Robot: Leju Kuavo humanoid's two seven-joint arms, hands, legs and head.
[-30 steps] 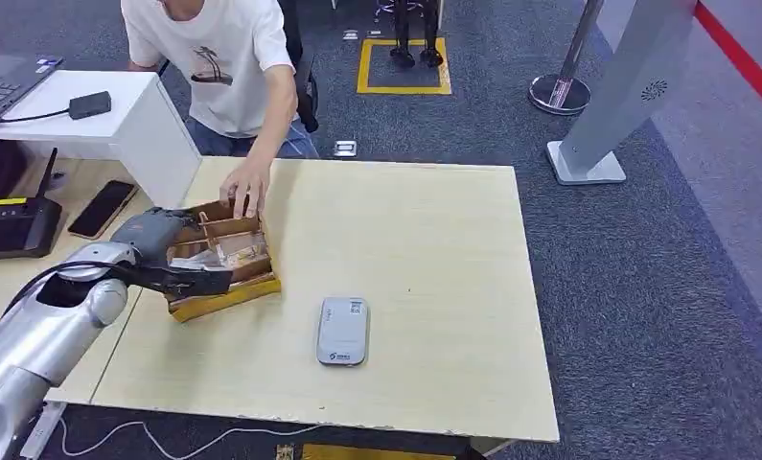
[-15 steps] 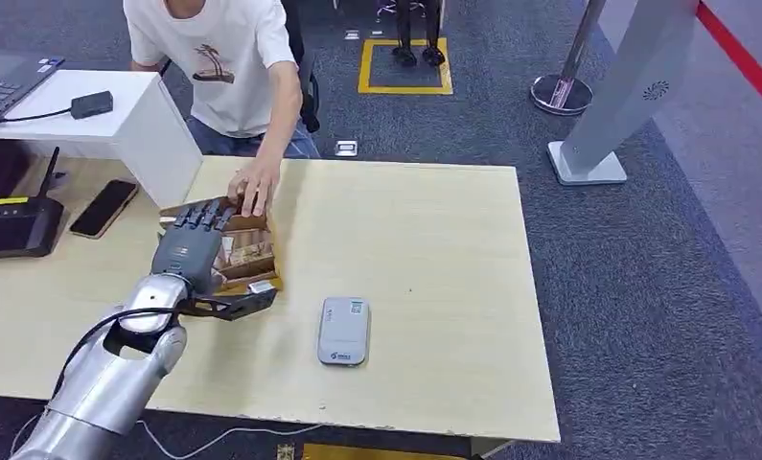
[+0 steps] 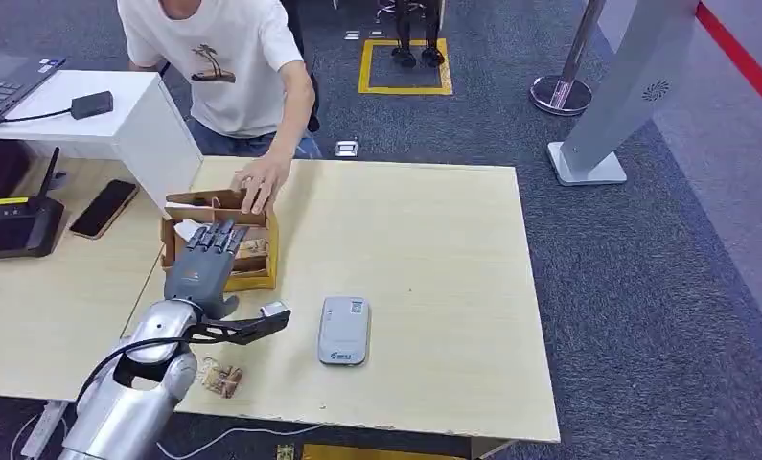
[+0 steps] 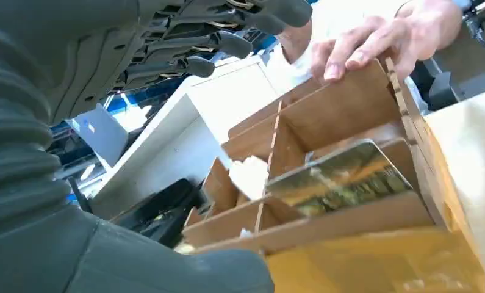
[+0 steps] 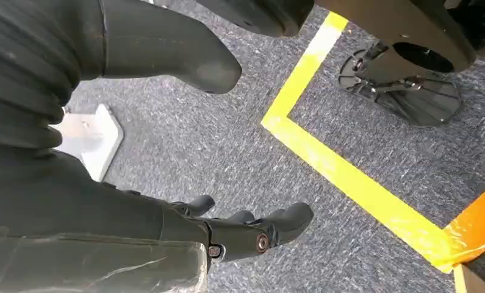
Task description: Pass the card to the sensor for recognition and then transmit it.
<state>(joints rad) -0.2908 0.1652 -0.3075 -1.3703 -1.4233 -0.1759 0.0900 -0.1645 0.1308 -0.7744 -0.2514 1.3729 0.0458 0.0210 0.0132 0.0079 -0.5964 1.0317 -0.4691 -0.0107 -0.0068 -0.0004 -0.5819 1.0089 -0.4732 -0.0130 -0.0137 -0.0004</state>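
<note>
Card (image 4: 340,180) sat upright in the wooden divided box (image 3: 258,270), leaning in one of its compartments, its glossy greenish-gold face catching the light in the left wrist view. That box stood at the left of centre in the head view, on the pale wooden table (image 3: 425,240), close to the table's left edge. A person in a white T-shirt (image 3: 225,57) leaned in from the upper left of the frame, and the person's hand (image 3: 259,182) rested on the far rim of the box; the same hand showed at the top of the left wrist view, fingers over the box wall.

The left hand (image 3: 206,271) hovered over the near side of the box, fingers (image 3: 225,236) stretched out straight and spread toward the compartments, thumb (image 3: 262,321) thrust out sideways toward the centre of the frame, nothing held. In the left wrist view the dark fingers reached out above the box, apart from the card.

A grey card reader (image 3: 343,330) lay flat on the table just below the centre of the frame, well to the right of the thumb tip. A flat patterned card (image 3: 221,379) lay near the table's front edge, lower left. A black phone (image 3: 102,208) and a black router (image 3: 12,225) rested on the neighbouring desk at far left.

The right hand (image 5: 227,235) hung over grey carpet crossed by yellow floor tape (image 5: 349,177), fingers loosely curled and apart, holding nothing
</note>
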